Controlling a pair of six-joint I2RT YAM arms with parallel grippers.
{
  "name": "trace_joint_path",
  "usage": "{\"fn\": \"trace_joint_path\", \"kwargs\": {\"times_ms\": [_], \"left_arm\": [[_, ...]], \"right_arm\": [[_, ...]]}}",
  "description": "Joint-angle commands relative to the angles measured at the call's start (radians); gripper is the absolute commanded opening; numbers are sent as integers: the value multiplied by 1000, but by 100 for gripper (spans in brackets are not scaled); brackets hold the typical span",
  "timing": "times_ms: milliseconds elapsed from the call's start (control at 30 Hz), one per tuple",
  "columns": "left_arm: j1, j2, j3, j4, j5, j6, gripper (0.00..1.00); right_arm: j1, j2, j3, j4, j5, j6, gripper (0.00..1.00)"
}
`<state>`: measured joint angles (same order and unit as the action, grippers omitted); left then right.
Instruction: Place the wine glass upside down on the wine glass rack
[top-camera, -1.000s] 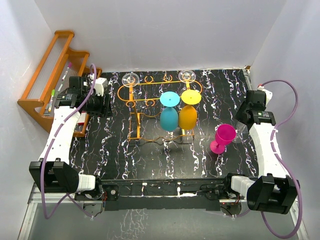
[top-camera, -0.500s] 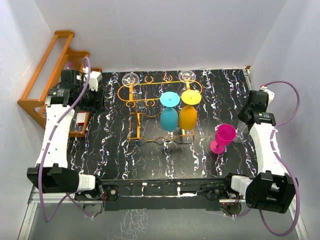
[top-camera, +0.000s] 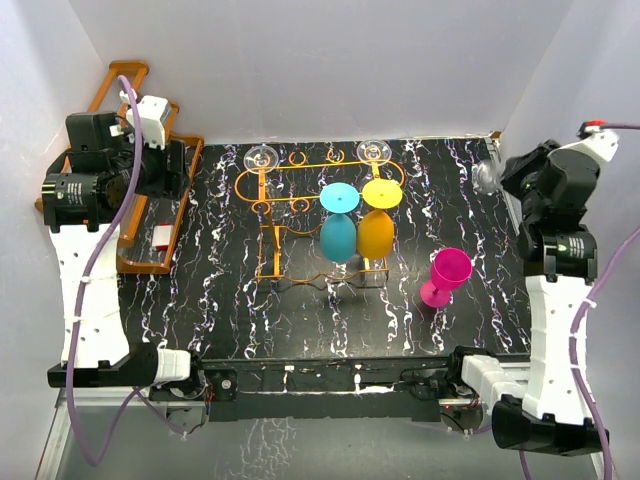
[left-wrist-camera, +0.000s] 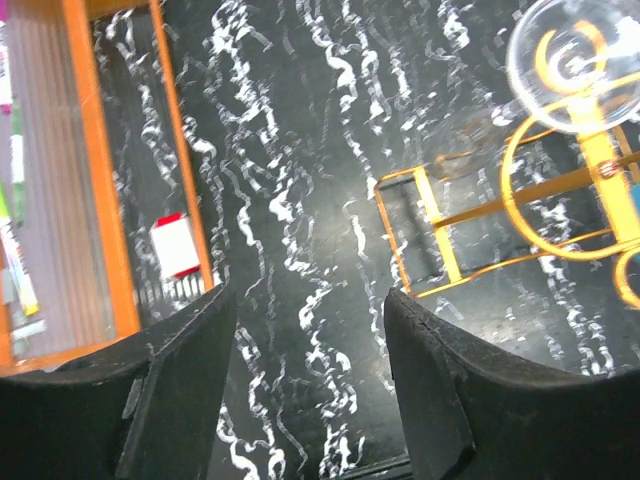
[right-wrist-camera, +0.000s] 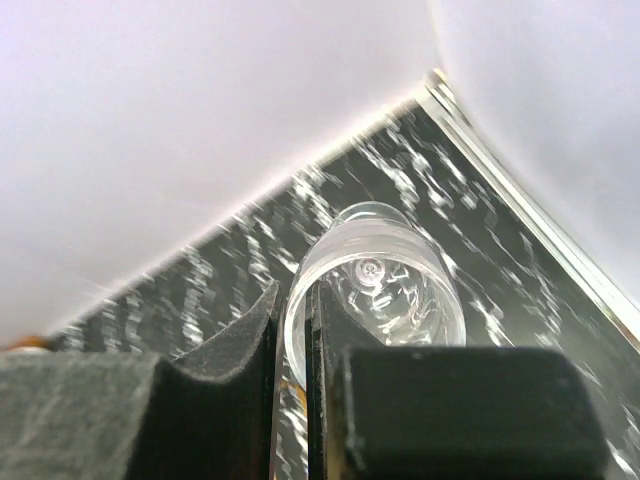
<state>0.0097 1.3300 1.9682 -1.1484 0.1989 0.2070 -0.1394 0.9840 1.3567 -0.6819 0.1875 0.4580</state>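
My right gripper (top-camera: 500, 178) is shut on the rim wall of a clear wine glass (top-camera: 487, 175), held high over the table's back right corner. In the right wrist view one finger is inside the glass (right-wrist-camera: 385, 280) and the other outside, and the gripper (right-wrist-camera: 295, 330) pinches the wall. The wine glass rack (top-camera: 300, 165), a thin orange wire frame, stands mid-table with a teal glass (top-camera: 338, 235) and a yellow glass (top-camera: 375, 232) hanging upside down. My left gripper (left-wrist-camera: 305, 380) is open and empty, raised at the far left near the rack (left-wrist-camera: 560, 190).
A pink glass (top-camera: 445, 275) stands upright right of the rack. Two clear glass bases (top-camera: 262, 155) (top-camera: 374, 151) sit on the rack's back rail. An orange wooden shelf (top-camera: 120, 85) lines the left wall, with a small red and white item (top-camera: 160, 236) on its lower step.
My right gripper shut on the clear glass beside the pink one and lifted it up toward the back right. The left arm rose and drew back left.
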Motion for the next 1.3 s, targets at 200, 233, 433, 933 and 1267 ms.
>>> {"fn": "trace_joint_path", "kwargs": {"times_ms": [200,233,433,933,1267], "left_arm": [[3,95,93,367,515,-393,59],[3,99,80,443,573,-485,59],[-3,75,-42,1084,664,-951,58],[-151,164,-136,1554,506,-1474,53],[-168,177,-128,1537,520,-1579,52]], "right_arm": [[34,36,188,643,-314,16,8],[34,68,229,663,-366,9,8],[44,194,364,817,-589,5,8],[729,283,58,1549,-372,-960,8],[952,417,-22,1727,-319,-1626,8]]}}
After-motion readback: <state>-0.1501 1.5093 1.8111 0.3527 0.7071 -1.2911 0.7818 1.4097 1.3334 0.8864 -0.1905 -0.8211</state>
